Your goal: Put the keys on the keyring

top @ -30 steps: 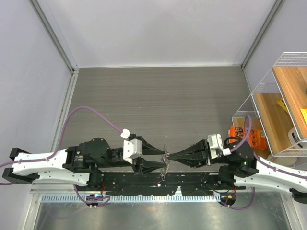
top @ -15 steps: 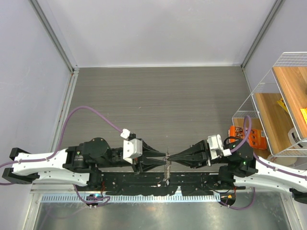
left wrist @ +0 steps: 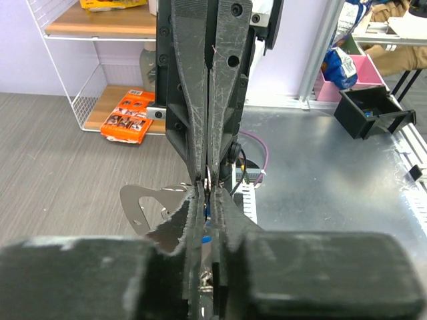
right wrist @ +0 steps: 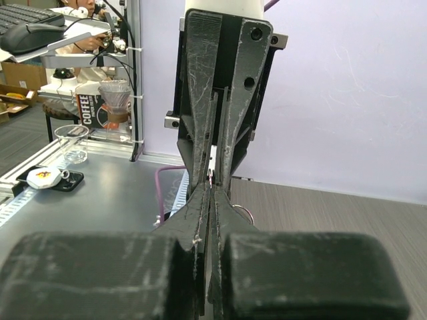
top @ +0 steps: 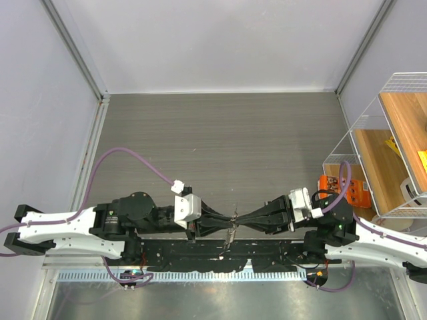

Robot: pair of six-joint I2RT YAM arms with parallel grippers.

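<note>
My two grippers meet tip to tip high above the table's near edge. My left gripper (top: 229,219) is shut; in the left wrist view (left wrist: 206,191) a blue key head (left wrist: 206,237) shows between its fingers, and a flat silvery metal piece (left wrist: 141,203) sticks out to the left. My right gripper (top: 239,218) is shut on the keyring, whose thin wire loop (right wrist: 246,215) pokes out beside its fingertips (right wrist: 211,187). Small metal pieces (top: 230,233) dangle below the meeting point. Other keys are hidden by the fingers.
An orange packet (top: 344,190) lies on the lower board at the right, in a white wire shelf (top: 363,127) holding wooden boards. A black rail (top: 200,252) runs along the near edge under the grippers. The grey table (top: 220,140) stretches behind.
My left gripper was open around the keyring a second ago and has closed on it. Both grippers have barely moved, and the dangling pieces shifted slightly.
</note>
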